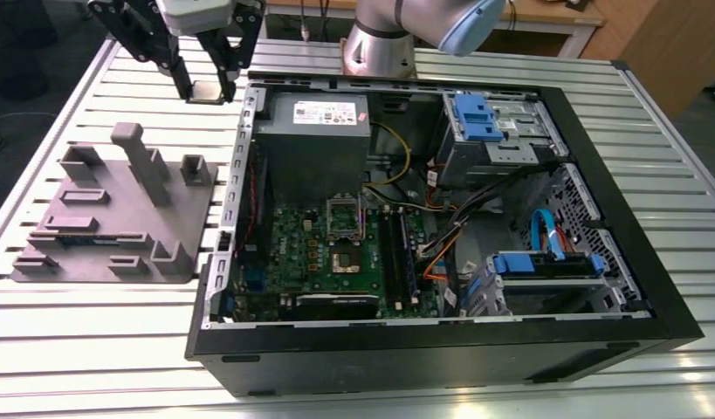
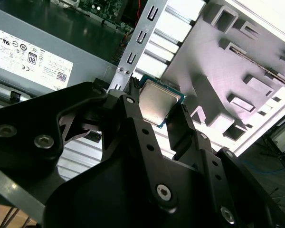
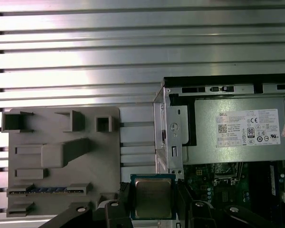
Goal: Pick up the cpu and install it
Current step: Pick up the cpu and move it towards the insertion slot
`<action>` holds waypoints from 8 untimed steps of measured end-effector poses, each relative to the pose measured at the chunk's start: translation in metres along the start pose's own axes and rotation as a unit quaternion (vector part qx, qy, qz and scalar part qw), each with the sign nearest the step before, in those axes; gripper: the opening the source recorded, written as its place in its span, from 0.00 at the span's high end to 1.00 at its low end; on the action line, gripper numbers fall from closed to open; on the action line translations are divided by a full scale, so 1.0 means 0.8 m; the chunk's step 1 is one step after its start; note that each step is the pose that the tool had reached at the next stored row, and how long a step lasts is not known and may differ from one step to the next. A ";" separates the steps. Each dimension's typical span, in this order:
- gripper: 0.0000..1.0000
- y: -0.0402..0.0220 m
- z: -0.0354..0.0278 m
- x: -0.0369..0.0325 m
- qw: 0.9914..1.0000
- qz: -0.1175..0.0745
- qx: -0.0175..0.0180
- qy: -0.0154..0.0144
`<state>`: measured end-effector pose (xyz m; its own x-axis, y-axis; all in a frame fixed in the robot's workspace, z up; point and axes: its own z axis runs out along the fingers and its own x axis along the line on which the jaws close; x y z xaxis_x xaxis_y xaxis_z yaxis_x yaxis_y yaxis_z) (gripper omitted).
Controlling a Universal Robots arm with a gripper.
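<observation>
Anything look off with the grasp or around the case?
Nothing stands out. The cpu sits square in the hand, held above the table beside the open computer case. No visible damage or loose parts.

The hand hangs above the counter, near its corner at the exterior view's upper left. Its two fingers pinch the cpu, clear of the surface. A grey holder tray lies by the left edge. The open computer case occupies the middle, with the motherboard inside.
</observation>
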<state>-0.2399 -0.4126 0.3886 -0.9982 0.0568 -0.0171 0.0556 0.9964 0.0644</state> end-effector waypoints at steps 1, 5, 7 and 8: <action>0.53 0.0000 0.0000 0.0000 1.000 0.000 0.000 0.000; 0.53 0.0001 0.0000 -0.0008 1.000 0.000 0.000 0.000; 0.53 0.0003 0.0001 -0.0039 1.000 0.000 0.000 0.000; 0.53 0.0003 0.0001 -0.0062 1.000 0.000 0.000 0.000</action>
<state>-0.2350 -0.4126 0.3886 -0.9982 0.0568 -0.0171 0.0556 0.9964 0.0644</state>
